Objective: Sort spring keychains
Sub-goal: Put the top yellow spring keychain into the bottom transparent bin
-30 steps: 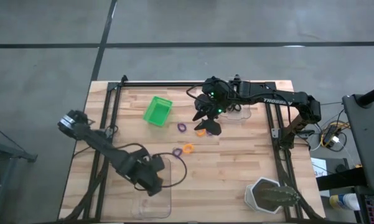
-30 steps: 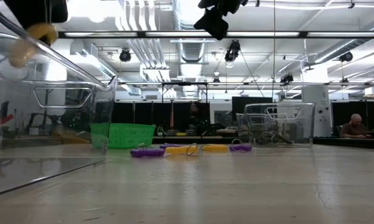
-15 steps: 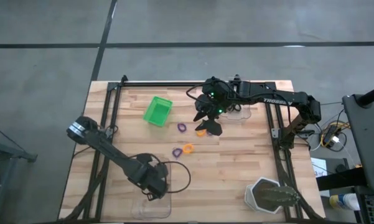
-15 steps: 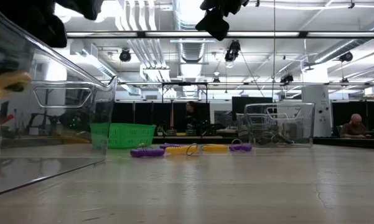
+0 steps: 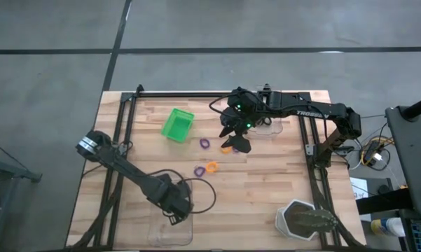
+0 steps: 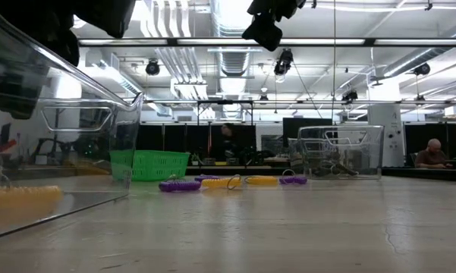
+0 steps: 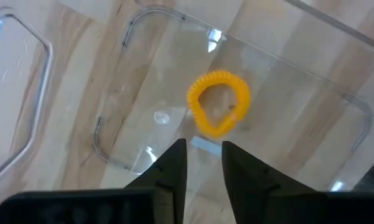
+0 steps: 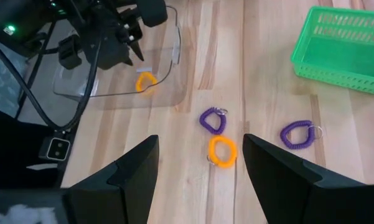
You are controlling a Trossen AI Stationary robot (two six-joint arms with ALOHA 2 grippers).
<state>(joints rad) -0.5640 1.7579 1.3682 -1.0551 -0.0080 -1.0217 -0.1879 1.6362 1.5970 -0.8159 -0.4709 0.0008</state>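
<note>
Left gripper (image 7: 199,163) hangs over the clear plastic tray (image 5: 185,234) at the table's near edge, fingers narrowly parted, holding nothing; an orange coiled spring keychain (image 7: 218,110) lies flat on the tray floor just beyond its tips, prob. the orange drop spot. Green square mesh bin (image 5: 177,123): looks empty. Right gripper (image 8: 199,162), jaws wide, empty, hovers above loose purple and orange coiled keychains (image 8: 222,151) on the wooden table (image 5: 266,182), likely lining up a pick. Second clear tray (image 6: 341,152) beside it: contents unclear.
</note>
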